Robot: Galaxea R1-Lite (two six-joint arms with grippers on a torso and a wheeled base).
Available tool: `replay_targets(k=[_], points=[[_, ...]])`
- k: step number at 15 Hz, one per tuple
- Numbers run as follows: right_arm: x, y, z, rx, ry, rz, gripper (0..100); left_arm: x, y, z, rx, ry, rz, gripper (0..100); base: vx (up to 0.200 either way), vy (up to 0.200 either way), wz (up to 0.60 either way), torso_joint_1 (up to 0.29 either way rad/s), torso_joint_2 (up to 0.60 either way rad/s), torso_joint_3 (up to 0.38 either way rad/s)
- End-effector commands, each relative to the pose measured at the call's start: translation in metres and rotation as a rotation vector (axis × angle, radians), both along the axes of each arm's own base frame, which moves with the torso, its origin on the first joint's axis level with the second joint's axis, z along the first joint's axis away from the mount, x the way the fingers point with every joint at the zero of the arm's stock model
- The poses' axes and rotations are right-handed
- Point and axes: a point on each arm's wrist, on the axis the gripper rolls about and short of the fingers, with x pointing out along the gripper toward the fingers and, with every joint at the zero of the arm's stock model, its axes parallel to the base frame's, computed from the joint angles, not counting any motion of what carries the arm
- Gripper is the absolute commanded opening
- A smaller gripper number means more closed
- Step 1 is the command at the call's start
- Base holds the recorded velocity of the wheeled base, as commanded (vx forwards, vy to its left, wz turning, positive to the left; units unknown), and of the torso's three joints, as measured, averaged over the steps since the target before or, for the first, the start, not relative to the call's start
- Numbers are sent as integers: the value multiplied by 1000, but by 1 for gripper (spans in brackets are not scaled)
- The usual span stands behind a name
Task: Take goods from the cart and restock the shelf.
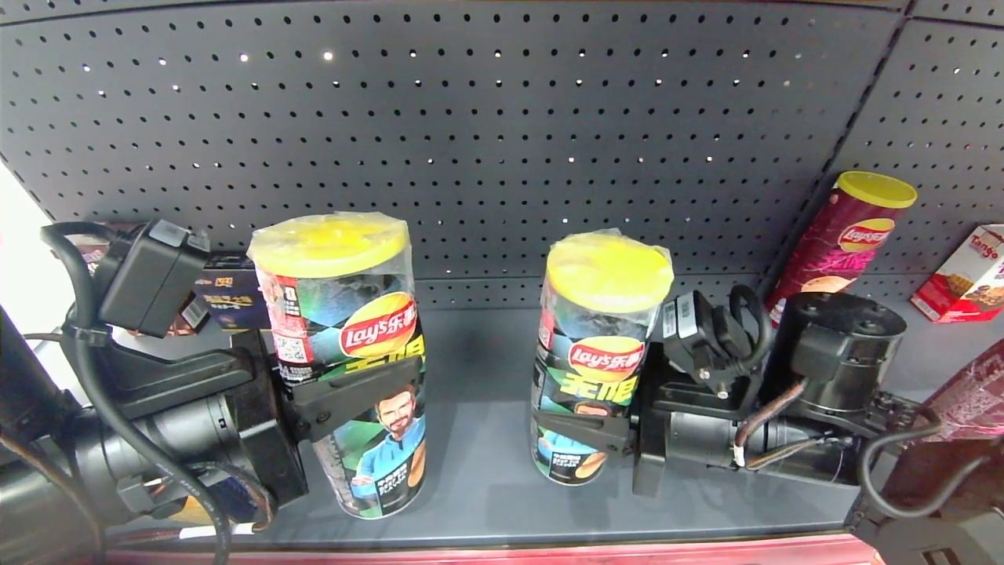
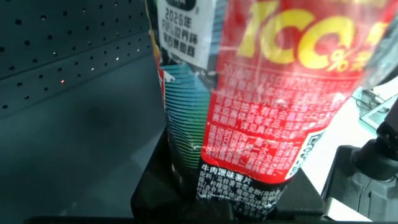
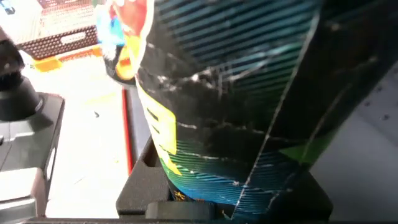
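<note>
Shelf [image 1: 486, 408], left can [image 1: 376, 329], right can [image 1: 600, 353], box [image 1: 961, 275]

A dark grey pegboard panel [image 1: 502, 118] fills the upper frame, light glinting through some holes. Below it, the grey shelf [image 1: 478, 369] ends in a red front edge [image 1: 502, 554] at the bottom.

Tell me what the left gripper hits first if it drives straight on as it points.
Probably the right yellow-lidded chip can, held by the right gripper. The left gripper, shut on the left yellow-lidded chip can, points across bare grey shelf toward it; depth is unclear, so it might miss.
</note>
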Motion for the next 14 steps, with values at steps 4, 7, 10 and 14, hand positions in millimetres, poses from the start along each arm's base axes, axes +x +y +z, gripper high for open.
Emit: replay_targets(k=[4,7,10,14], points=[[-2,0,-24,-38,37,6,0,1,0,-1,2,3,4,0,0,0,0,0,0,0],[0,4,-31,-47,45,11,0,1,0,-1,2,4,6,0,0,0,0,0,0,0],[-4,7,-34,-57,57,25,0,1,0,-1,3,5,6,0,0,0,0,0,0,0],[-2,11,-40,-69,63,31,0,1,0,-2,5,5,4,0,0,0,0,0,0,0]])
